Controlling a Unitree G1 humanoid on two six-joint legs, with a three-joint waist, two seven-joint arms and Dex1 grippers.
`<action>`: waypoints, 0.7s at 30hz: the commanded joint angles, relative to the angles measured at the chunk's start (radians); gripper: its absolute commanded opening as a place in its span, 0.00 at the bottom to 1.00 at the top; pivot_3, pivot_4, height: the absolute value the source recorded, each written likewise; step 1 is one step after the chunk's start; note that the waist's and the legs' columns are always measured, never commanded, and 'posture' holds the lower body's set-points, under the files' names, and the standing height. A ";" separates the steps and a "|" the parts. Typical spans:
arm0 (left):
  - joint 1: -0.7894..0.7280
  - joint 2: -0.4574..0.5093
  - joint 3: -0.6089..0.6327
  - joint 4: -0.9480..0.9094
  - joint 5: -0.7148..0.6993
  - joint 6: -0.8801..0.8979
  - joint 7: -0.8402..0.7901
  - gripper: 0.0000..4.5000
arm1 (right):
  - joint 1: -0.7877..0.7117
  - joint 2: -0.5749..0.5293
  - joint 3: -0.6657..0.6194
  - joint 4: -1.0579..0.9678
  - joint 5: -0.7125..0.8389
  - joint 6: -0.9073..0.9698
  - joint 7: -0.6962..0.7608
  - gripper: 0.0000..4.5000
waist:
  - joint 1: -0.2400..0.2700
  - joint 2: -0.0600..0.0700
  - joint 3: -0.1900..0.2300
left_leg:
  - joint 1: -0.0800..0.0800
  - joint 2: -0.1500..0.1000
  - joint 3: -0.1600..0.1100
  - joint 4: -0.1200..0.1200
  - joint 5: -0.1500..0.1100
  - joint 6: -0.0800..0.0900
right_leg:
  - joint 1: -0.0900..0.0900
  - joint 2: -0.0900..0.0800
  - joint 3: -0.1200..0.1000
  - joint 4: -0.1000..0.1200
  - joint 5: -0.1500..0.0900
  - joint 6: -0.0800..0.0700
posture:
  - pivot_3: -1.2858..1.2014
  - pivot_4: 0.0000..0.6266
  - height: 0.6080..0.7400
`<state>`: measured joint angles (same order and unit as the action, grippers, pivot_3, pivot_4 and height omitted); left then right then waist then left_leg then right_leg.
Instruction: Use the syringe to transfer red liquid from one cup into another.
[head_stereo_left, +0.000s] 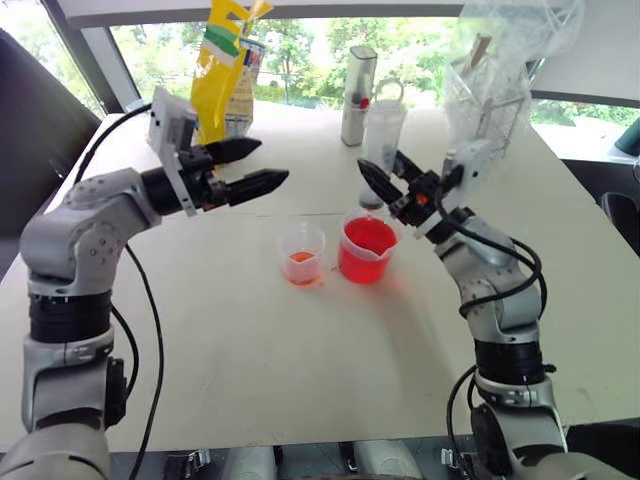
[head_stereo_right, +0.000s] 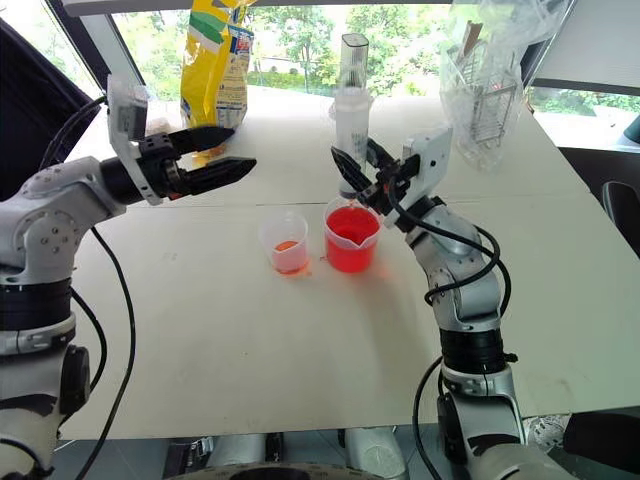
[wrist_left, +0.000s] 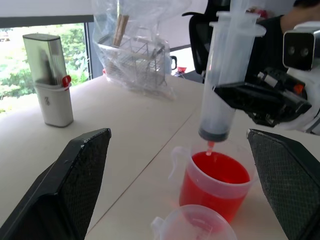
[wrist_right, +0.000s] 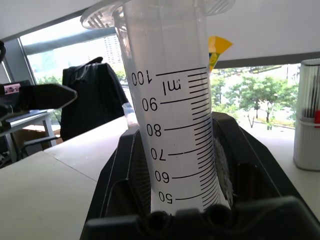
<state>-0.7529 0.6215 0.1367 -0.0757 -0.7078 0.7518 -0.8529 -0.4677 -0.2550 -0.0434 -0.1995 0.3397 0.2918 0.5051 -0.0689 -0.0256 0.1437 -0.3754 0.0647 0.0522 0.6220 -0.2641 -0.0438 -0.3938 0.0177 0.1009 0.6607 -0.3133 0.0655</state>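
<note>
Left eye view: the left gripper (head_stereo_left: 262, 166) hovers spread and empty, free to help; the smaller cup (head_stereo_left: 302, 254) waits beside the red beaker (head_stereo_left: 367, 250); the right gripper (head_stereo_left: 384, 176) clamps the syringe (wrist_left: 229, 75) upright, tip above the red liquid (wrist_left: 217, 167), ready to draw.

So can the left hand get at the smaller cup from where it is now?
Probably yes. The left hand hangs open above the table, and the smaller cup stands in the open below it. The right hand, holding the syringe, is over the red beaker beside it, not over the cup.
</note>
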 joint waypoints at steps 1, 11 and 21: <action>-0.067 -0.027 -0.029 0.027 0.021 -0.044 -0.022 0.99 | 0.038 0.008 0.025 0.008 -0.045 -0.081 -0.008 0.30 | -0.001 0.000 0.000 | 0.000 0.000 0.000 0.000 0.000 0.000 | 0.000 0.000 0.000 0.000 0.000 0.000 | 0.52 0.24 1.00; -0.133 -0.074 -0.075 0.110 0.071 -0.085 -0.072 0.99 | 0.058 0.015 0.034 -0.024 -0.050 -0.100 -0.040 0.30 | -0.001 0.000 0.000 | 0.000 0.000 0.001 0.000 0.000 0.000 | 0.000 0.003 0.002 0.000 0.000 0.000 | 0.52 0.24 1.00; -0.001 -0.016 -0.025 0.020 0.053 -0.035 -0.041 0.99 | -0.105 -0.060 -0.094 -0.235 0.166 0.249 -0.133 0.30 | 0.000 0.001 0.000 | 0.000 0.002 0.001 0.000 0.000 0.000 | 0.000 0.001 0.001 0.000 0.000 0.000 | 0.52 0.24 1.00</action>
<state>-0.7505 0.5901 0.0713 -0.0048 -0.6401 0.7156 -0.9020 -0.5396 -0.2995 -0.0920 -0.3872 0.4531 0.4781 0.4014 -0.0688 -0.0250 0.1441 -0.3751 0.0666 0.0528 0.6223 -0.2639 -0.0442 -0.3938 0.0177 0.1021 0.6609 -0.3133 0.0655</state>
